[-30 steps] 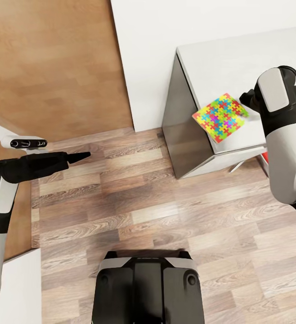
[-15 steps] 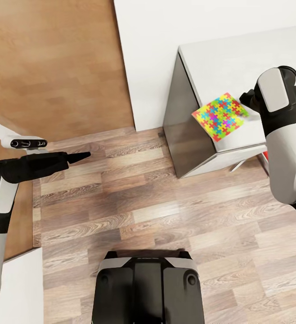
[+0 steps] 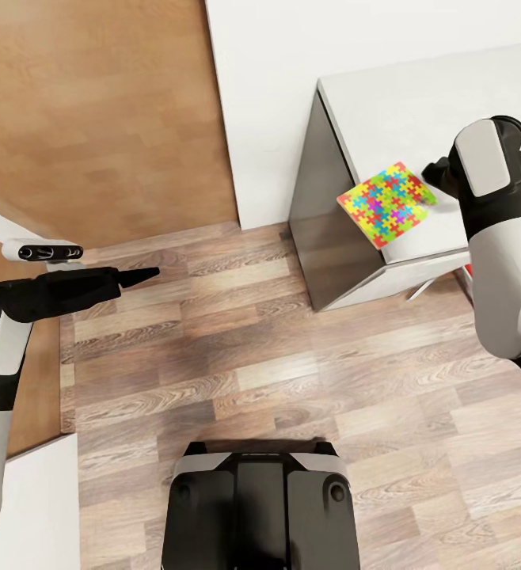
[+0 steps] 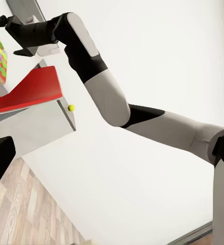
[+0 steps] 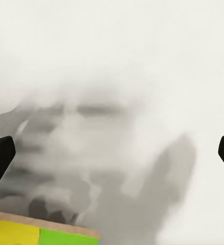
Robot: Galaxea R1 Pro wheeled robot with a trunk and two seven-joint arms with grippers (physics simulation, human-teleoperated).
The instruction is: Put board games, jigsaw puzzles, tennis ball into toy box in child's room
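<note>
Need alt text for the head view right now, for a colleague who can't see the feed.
A jigsaw puzzle lies at the near corner of the white table, with the right gripper at its far edge. The left gripper is held out over the wood floor, away from the table.

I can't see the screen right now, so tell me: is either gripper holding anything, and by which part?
The right gripper sits at the jigsaw puzzle's far corner on the table; a hold can't be confirmed. The left gripper holds nothing.

One jigsaw puzzle [image 3: 388, 203] on one table [image 3: 419, 103]. One tennis ball [image 4: 71, 107]. Two arms, each with one gripper.
</note>
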